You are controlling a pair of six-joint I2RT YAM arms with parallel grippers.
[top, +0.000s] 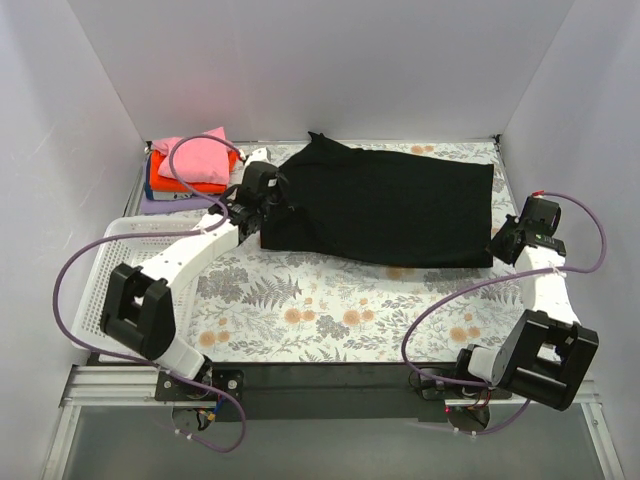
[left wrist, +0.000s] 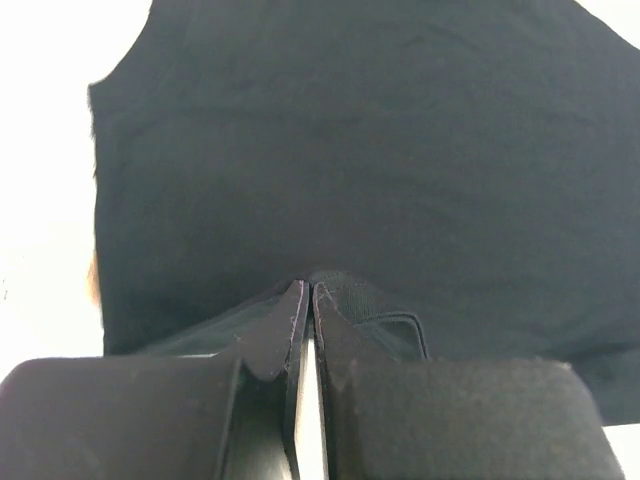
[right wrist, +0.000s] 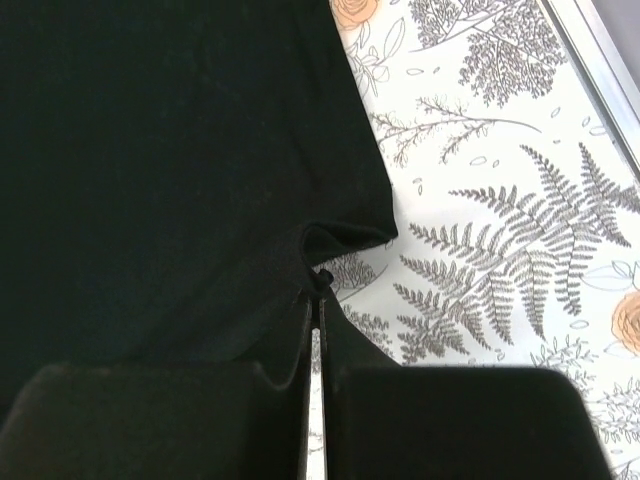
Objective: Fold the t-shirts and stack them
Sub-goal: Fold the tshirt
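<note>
- Top view: the black t-shirt (top: 380, 205) lay spread flat across the far half of the flowered tablecloth (top: 330, 310). The left gripper (top: 268, 195) met its left edge and the right gripper (top: 500, 243) its near right corner. Only this view showed a pink t-shirt (top: 195, 158) stacked on an orange t-shirt (top: 163, 180) at far left, beside a white basket (top: 100, 290).
- Left wrist view: the jaws were pressed together on a raised fold at the black cloth's edge.
- Right wrist view: the jaws pinched a puckered corner, with patterned cloth to its right.
</note>
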